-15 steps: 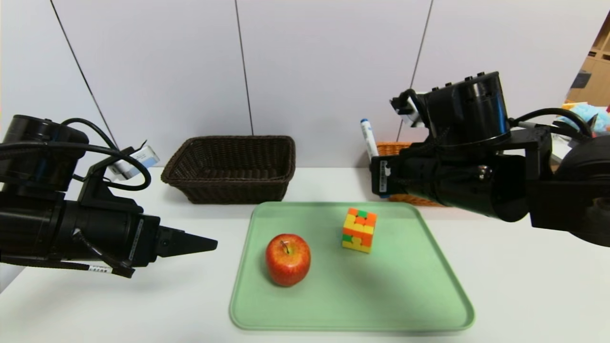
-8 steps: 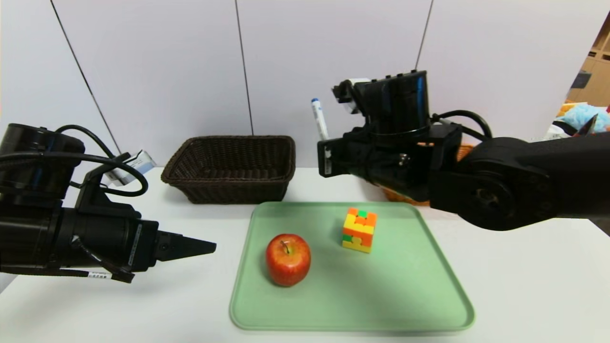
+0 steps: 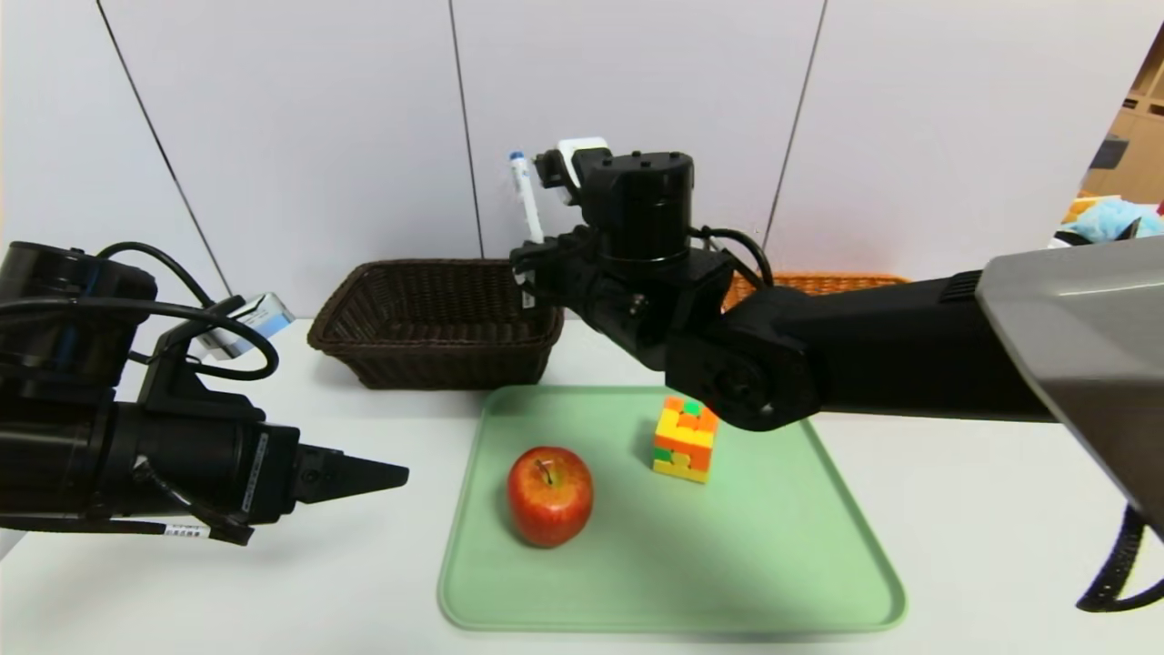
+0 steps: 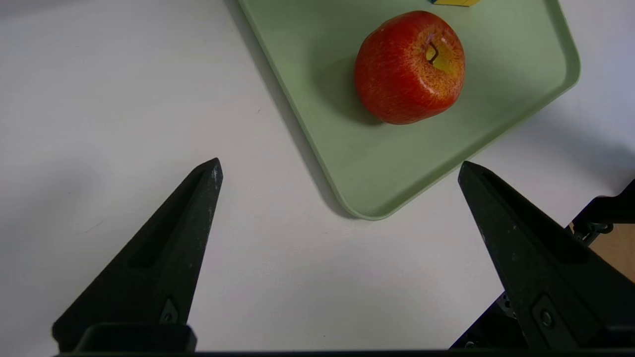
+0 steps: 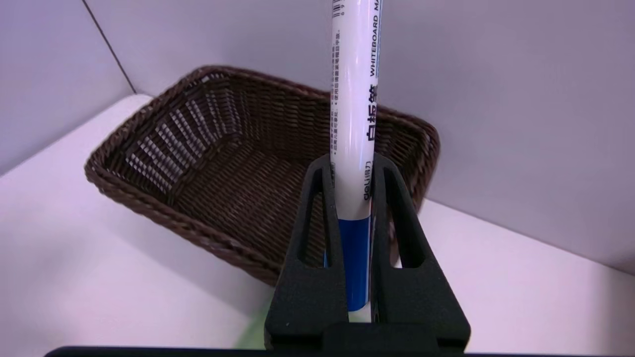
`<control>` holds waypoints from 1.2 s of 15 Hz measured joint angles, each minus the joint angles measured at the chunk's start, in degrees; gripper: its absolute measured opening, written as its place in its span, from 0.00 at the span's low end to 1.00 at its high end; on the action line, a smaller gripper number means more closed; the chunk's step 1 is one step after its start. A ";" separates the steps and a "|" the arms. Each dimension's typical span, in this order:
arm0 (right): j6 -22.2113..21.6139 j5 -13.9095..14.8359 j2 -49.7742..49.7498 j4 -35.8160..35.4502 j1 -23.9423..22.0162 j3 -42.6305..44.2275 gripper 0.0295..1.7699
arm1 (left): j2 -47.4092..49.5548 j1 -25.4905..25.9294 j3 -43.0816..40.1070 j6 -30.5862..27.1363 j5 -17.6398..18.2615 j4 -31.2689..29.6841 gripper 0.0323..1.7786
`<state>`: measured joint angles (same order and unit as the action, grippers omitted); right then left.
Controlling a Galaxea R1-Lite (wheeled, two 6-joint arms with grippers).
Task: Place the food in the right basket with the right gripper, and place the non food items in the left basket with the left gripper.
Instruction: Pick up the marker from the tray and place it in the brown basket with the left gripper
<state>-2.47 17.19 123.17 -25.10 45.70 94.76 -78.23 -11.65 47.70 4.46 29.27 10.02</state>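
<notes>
The slim white marker with blue ends (image 5: 353,124) is held upright, slightly tilted, between the fingers of the black right pincer (image 5: 353,173), which are closed on it. The marker and right pincer are seen above the right part of the rectangular dark brown woven wicker basket (image 3: 436,364), in which nothing is seen lying. The light orange-tan woven wicker basket (image 3: 818,283) is placed well apart from it, at the back right, and is largely hidden behind the black right arm. In front of the two baskets, a rectangular pale green tray (image 3: 727,564) is laid on the white bench (image 3: 364,582). On the tray, the round red apple with yellowish streaks (image 3: 549,497) is set toward the left side, its short stem turned up. The small yellow, orange and green puzzle cube (image 3: 684,440) is set farther back and to the right, apart from the apple. Beyond the tray's left side, the black left pincer (image 4: 340,161) is held over the bench, its pointed fingers spread wide with nothing between them. A pale panelled wall (image 3: 364,118) is seen behind the baskets.
</notes>
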 joint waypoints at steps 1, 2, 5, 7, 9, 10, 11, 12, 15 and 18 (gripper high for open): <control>0.16 0.00 1.61 -0.26 0.32 2.12 0.09 | 0.06 0.02 -0.10 0.00 -0.02 -0.05 0.95; 0.39 0.01 3.32 -0.33 0.57 4.36 0.09 | 0.15 0.02 -0.21 -0.02 -0.04 -0.05 0.95; 1.44 -0.07 8.96 -0.22 1.05 11.97 0.09 | 0.30 0.06 -0.66 0.02 -0.09 -0.07 0.95; 2.04 -0.82 11.93 0.00 1.27 15.56 0.09 | 0.50 0.17 -0.74 0.05 -0.09 -0.07 0.95; 2.47 -3.58 13.92 -0.17 1.48 16.68 0.09 | 0.63 0.37 -0.84 0.05 -0.09 -0.10 0.95; 2.50 -4.02 14.68 -0.20 1.48 16.85 0.09 | 0.69 0.39 -0.95 0.05 -0.09 -0.18 0.95; 2.52 -4.11 15.36 -0.28 1.43 16.96 0.09 | 0.78 0.39 -1.16 0.02 -0.11 -0.55 0.95; 2.47 -4.11 15.86 -0.28 1.27 16.98 0.09 | 0.89 0.39 -1.56 0.02 -0.06 -1.21 0.95; 2.55 -4.13 16.90 -0.30 1.10 17.04 0.09 | 1.13 0.41 -2.45 0.05 0.00 -2.04 0.95; 2.63 -4.77 17.20 -0.34 0.84 17.04 0.10 | 1.22 0.41 -2.61 0.05 0.00 -2.06 0.95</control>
<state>0.16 12.42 140.37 -25.44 46.54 111.80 -77.01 -11.24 45.09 4.51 29.27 7.96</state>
